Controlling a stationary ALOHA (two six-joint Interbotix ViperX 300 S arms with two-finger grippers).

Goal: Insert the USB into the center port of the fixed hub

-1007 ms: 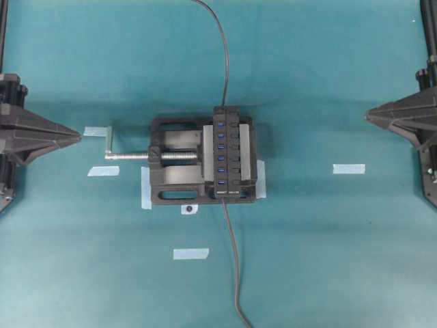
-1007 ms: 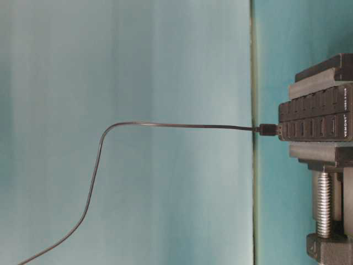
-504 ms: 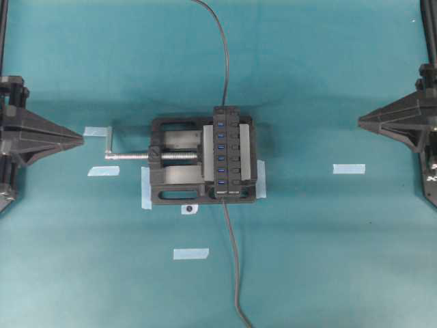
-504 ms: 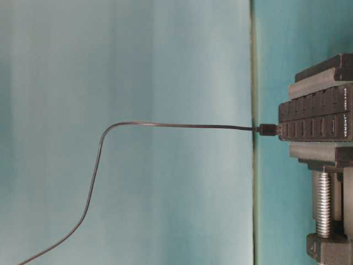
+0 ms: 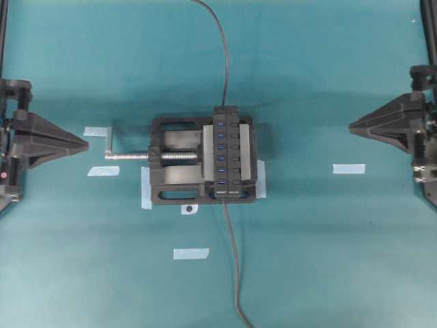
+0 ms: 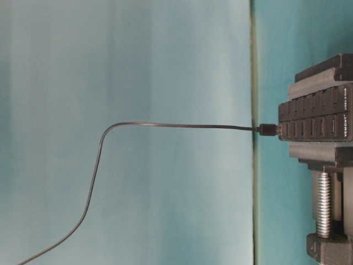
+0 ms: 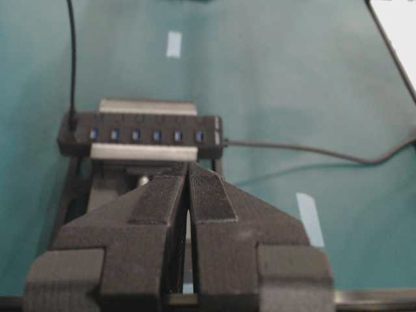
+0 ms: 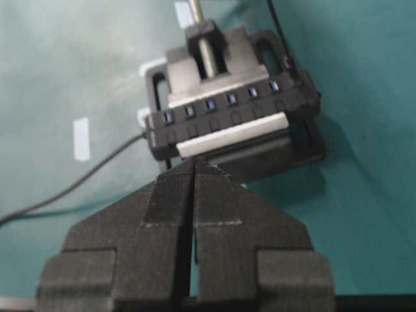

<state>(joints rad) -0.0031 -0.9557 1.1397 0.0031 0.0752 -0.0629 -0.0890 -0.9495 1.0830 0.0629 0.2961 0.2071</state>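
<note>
Left gripper (image 7: pixel 188 170): your fingers are pressed together, holding nothing, well short of the vise (image 5: pixel 174 169).
Right gripper (image 8: pixel 195 164): yours is closed and empty too, apart from the hub (image 5: pixel 229 152).
Hub: clamped in the vise at table centre.
Center port (image 5: pixel 221 152): empty.
USB: no loose plug visible; cables (image 5: pixel 232 260) leave both hub ends.

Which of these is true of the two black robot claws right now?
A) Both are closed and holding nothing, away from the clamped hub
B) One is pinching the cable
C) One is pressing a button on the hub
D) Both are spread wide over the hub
A: the left gripper and right gripper have their fingers pressed together around nothing, each well off to one side of the fixed hub.
</note>
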